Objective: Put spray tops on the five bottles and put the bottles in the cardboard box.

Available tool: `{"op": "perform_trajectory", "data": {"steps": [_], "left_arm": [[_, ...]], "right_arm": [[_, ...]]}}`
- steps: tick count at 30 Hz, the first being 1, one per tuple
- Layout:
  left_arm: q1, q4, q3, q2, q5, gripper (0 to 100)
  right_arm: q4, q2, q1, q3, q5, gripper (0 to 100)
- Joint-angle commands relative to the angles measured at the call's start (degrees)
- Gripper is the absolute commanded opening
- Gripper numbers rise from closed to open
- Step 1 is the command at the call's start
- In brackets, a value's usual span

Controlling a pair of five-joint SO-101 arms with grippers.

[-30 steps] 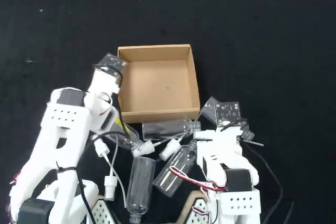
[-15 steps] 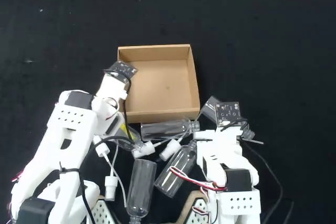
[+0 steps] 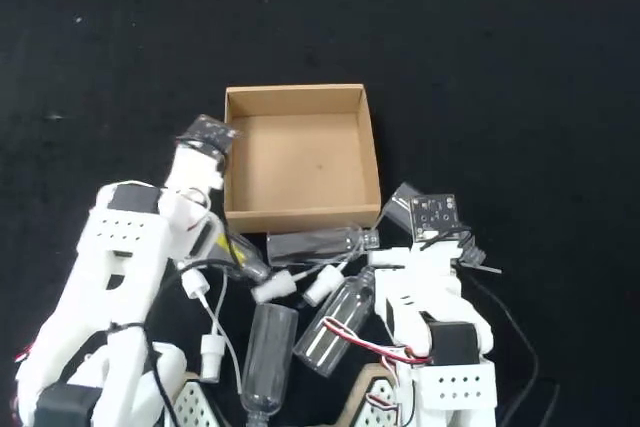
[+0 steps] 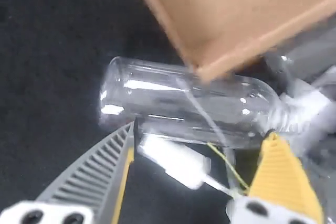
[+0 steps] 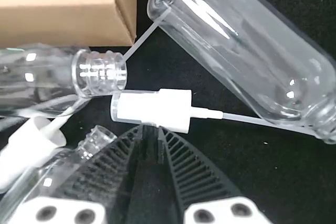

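Clear plastic bottle [image 4: 173, 103] deserves a mid-body pinch from the released left end effector [image 4: 203, 129]; right end effector [image 5: 150, 128] is closed, empty, just short of white plastic spray top [image 5: 152, 109].

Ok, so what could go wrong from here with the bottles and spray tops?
One: the left gripper is open over a bottle lying by the cardboard box corner, with a spray top right beside it; closing might pinch both or nudge the box. Two: at the right gripper, another spray top has its tube reaching a second bottle, so lifting it could roll that bottle.
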Motion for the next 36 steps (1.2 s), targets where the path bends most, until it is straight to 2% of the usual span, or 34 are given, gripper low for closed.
{"op": "perform_trajectory", "data": {"steps": [1,10,15,20,22,28,36], "left_arm": [[-6.2,-1.1,0.7,0.0,-4.5,32],[-20.6,-1.1,-1.6,-0.1,-12.4,32],[-23.0,2.0,-8.1,-0.1,-13.2,32],[-16.4,14.9,-16.3,0.4,-31.0,32],[-13.8,16.3,-17.9,0.5,-34.6,32],[-5.9,11.3,-14.8,0.5,-38.6,33],[-2.2,1.1,-7.1,0.5,-38.9,33]], "right_arm": [[0.4,-5.6,-0.4,-0.5,-0.4,1.1],[0.4,-5.6,-0.4,-0.5,-0.4,1.1],[0.4,-5.6,-0.4,-0.5,-0.4,1.1],[0.4,-5.6,-0.4,-0.5,-0.4,1.1],[0.4,-5.6,-0.4,-0.5,-0.4,1.1],[0.4,-5.6,-0.4,-0.5,-0.4,1.1],[0.4,-5.6,-0.4,-0.5,-0.4,1.1]]}}
